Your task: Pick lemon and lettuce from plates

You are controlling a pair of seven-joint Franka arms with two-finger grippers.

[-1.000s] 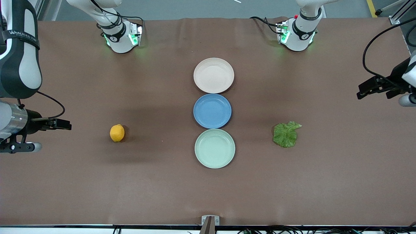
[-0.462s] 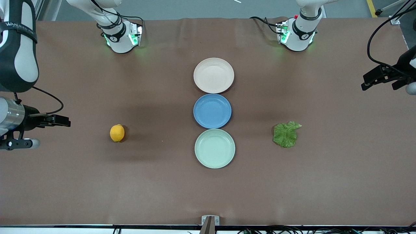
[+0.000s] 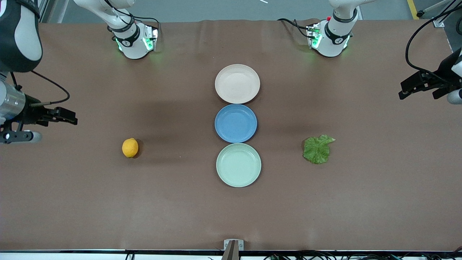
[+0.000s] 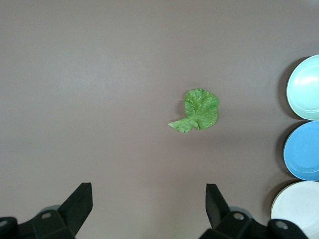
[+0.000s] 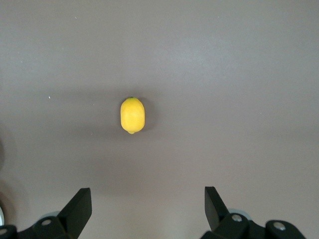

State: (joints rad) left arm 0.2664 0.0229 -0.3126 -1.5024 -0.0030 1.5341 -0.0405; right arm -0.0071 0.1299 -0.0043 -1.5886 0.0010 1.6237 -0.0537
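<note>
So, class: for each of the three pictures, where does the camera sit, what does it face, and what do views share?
Front view: high across the table, facing both bases; shows plates, lemon, lettuce, both arms.
Left wrist view: above the table, looking down at lettuce; open left gripper shows.
Right wrist view: looking down at lemon; open right gripper shows.
Shared: lettuce, lemon each appear in front view too.

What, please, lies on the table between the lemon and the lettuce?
In the front view, the mint green plate lies between the lemon and the lettuce; it is empty.
</note>
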